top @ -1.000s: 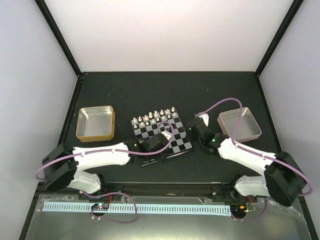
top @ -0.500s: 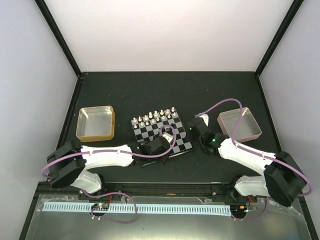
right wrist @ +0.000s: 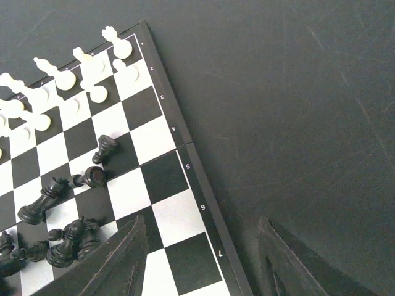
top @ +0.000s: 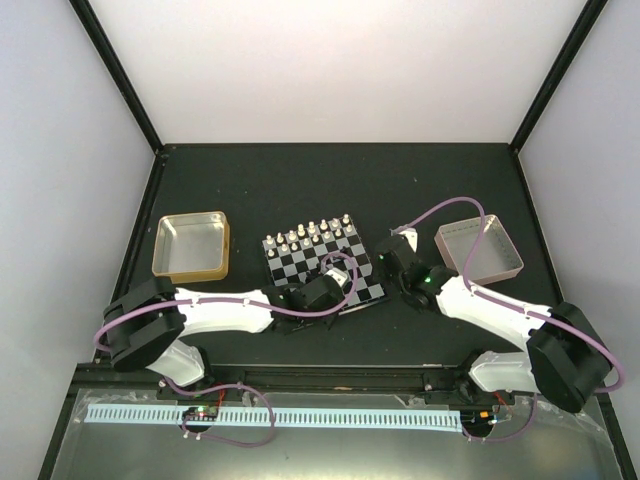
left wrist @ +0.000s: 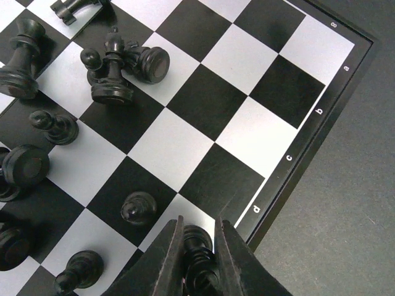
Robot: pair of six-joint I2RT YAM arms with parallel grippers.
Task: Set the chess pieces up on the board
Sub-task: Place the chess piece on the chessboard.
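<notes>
Board (top: 300, 262): black and pale checks, thin dark rim; table centre.
Black pieces (left wrist: 111, 68): jumbled, some toppled, near half.
White pieces (right wrist: 62, 77): ranked along far edge.
Left gripper (left wrist: 199, 227): clamped on held piece (left wrist: 196, 250), near rim.
Right gripper (right wrist: 202, 223): held open, right of board.

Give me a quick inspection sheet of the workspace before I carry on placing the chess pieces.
Surface: dark table, faintly scratched.
Job's things: board angled at centre; white pieces standing in rows along its far edge; black pieces bunched on the near squares, some toppled.
Clutter: gold tray left of the board, pink tray right; nothing seen inside either.
Grippers: left gripper shut on one black piece near the board's edge; right gripper open, holding nothing, straddling the board's edge.
Cables: purple cable looped at each arm; the left one arcs over the board.
Surroundings: white walls, black frame posts.
</notes>
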